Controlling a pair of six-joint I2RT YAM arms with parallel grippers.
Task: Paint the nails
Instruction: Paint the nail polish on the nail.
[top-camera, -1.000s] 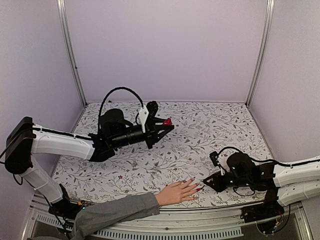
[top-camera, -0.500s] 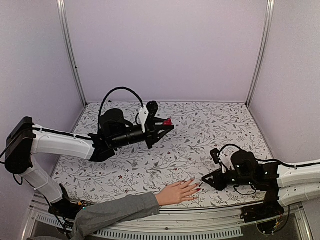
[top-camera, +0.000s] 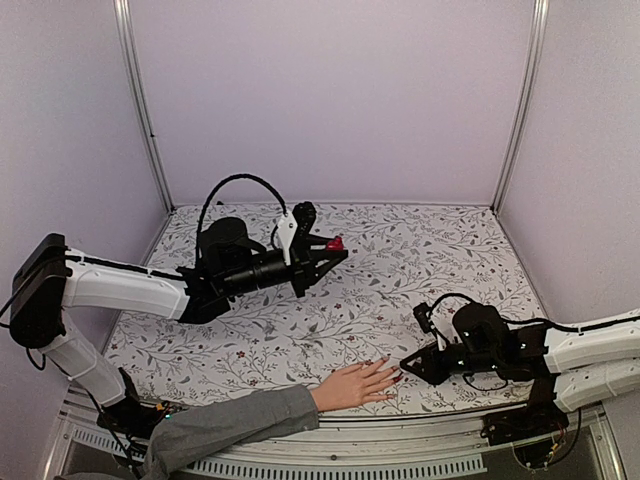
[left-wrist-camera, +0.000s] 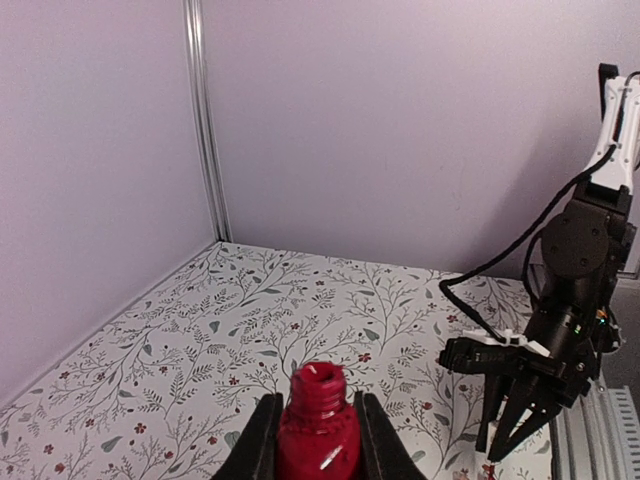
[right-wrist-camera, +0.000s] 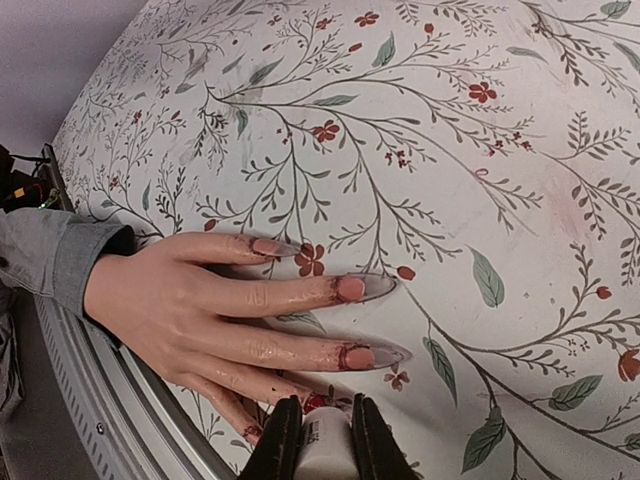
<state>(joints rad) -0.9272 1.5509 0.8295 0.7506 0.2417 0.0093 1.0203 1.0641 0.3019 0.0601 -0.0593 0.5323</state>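
The painting step is judged to be under way. The right end effector (right-wrist-camera: 322, 405) is closed narrowly on a white cap (right-wrist-camera: 325, 445), whose brush cannot be seen but is presumably lowered at a glossy red spot on one of the nearer fingers. The nails (right-wrist-camera: 350, 289) belong to a pale hand (right-wrist-camera: 190, 305) with a grey sleeve (right-wrist-camera: 50, 255), laid flat at the near edge of the flowered counter (right-wrist-camera: 520, 130), fingers spread and pointing toward the right arm. Two of the long, pointed nails are seen coated a dull pinkish red near the base, with clear tips and red smears on the skin beside them. The farthest finger's nail looks only faintly tinted, and the nearest fingertips are partly hidden. The open red bottle (left-wrist-camera: 318, 435) is held upright, well apart, by the left end effector (top-camera: 335, 245), which is clamped on its body. A short, light stroke along the nail is judged to be called for next, kept off the skin.
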